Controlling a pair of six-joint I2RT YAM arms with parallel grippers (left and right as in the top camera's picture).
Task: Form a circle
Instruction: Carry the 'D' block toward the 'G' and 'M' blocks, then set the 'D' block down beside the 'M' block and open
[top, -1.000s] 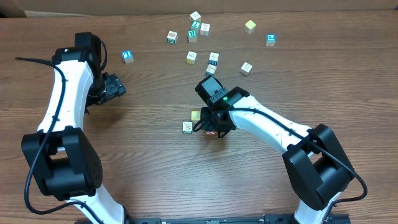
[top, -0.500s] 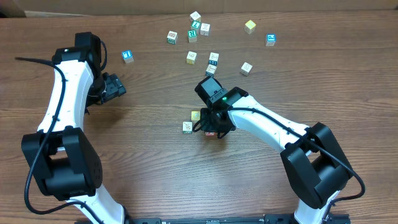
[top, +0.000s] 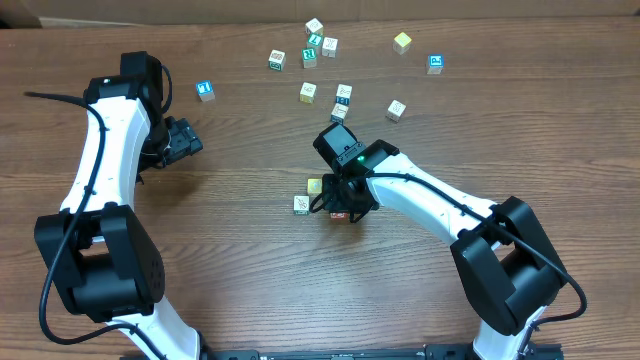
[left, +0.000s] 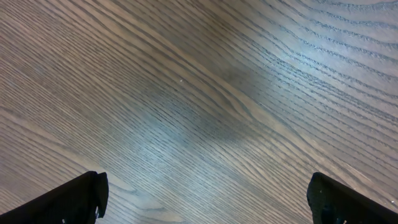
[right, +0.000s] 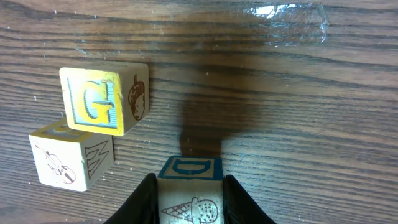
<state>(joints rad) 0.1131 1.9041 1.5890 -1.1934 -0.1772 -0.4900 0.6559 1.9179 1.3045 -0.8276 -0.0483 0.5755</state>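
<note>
Letters mark the blocks (top: 303, 203) near mid-tabletop (top: 250, 280). The right hand (right: 189, 186) pinches the D block (right: 189, 169), which carries an ice-cream cone picture. Up and to the left in the wrist view, the yellow G block (right: 93, 99), with an acorn on its side, touches the whitish violin block (right: 62, 162). The left hand (left: 208, 193) hangs spread wide over bare wood, well apart.

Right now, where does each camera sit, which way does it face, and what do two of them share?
Overhead: above the table, looking down on both arms, left gripper, right gripper, scattered blocks.
Left wrist: looks down at bare table; its open fingertips show at the bottom corners.
Right wrist: looks down; its fingers grip the D block.
Shared: overhead and right wrist show the G block and violin block.
</note>
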